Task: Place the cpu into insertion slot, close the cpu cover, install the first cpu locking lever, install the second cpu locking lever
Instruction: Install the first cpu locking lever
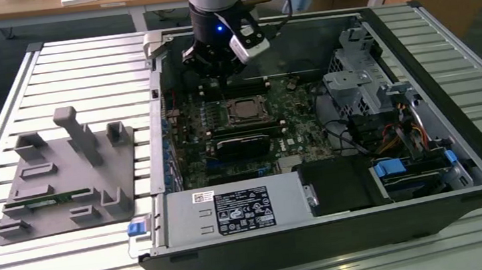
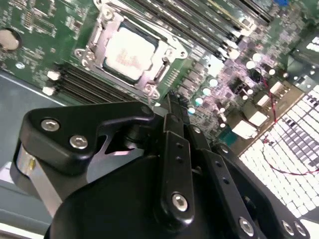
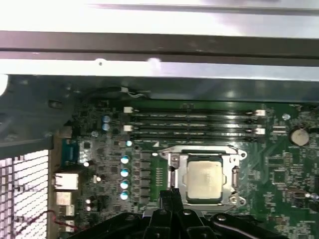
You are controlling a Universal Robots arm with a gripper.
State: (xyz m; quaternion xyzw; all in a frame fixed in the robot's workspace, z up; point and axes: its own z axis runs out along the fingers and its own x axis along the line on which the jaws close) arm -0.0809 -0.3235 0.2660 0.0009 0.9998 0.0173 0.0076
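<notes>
First wrist view: I see the cpu (image 3: 202, 179) seated in the insertion slot (image 3: 212, 201), with the cpu cover (image 3: 199, 158) lying flat around it. The hand (image 3: 172, 193) hangs just beside the socket over the motherboard (image 3: 279, 164), its fingers pressed together with nothing visible between them.

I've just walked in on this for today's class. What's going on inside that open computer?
A robot arm's gripper is down inside the open computer case. It is shut with nothing seen in it, and its tip is right beside the processor socket on the green motherboard. The cpu already sits in the socket, and the cpu cover lies flat around it. Whether the locking levers are latched cannot be told.
</notes>
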